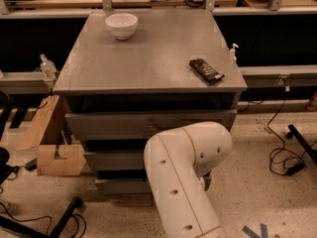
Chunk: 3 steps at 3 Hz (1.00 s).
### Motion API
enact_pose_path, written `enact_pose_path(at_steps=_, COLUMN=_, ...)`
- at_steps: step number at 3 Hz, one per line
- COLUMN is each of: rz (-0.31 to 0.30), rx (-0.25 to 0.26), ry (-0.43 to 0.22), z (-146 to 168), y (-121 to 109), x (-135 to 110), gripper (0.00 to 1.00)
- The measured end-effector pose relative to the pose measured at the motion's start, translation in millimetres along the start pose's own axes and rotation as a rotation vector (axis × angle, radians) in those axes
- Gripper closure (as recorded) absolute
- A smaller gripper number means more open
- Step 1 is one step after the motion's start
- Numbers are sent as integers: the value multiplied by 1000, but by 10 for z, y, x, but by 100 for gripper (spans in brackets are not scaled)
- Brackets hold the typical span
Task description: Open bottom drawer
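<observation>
- The white arm (181,182) comes up from the bottom of the view and bends in a thick elbow just below the table's (148,58) front edge, right of its middle.
- The tool (206,181) is tucked low behind that elbow with only a grey bit showing. I cannot tell whether it is open or closed.
- The bottom drawer (121,186) sits lowest under the front edge. Its long axis runs along that edge, and its front faces out toward the arm, which covers its right part.

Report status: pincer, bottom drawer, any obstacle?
Pincer hidden behind white arm, low at cabinet front. Bottom drawer partly visible, knob covered by arm. Cardboard box left of cabinet, beside the drawers.
</observation>
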State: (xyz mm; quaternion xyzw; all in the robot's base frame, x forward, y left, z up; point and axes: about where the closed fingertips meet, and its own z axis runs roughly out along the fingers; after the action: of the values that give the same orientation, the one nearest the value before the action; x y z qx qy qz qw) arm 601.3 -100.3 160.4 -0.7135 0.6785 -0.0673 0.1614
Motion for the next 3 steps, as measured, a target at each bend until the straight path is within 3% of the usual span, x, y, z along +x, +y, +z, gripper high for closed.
enact_pose_path(at_steps=1, rz=0, rx=0, ry=0, z=-17, y=-6, x=-2, gripper=88)
enact_pose_path(at_steps=2, rz=0, rx=0, ry=0, z=-18, y=-6, x=-2, gripper=100)
enact_pose_path(at_steps=3, rz=0, rx=0, ry=0, z=-18, y=-6, x=-3, gripper=100)
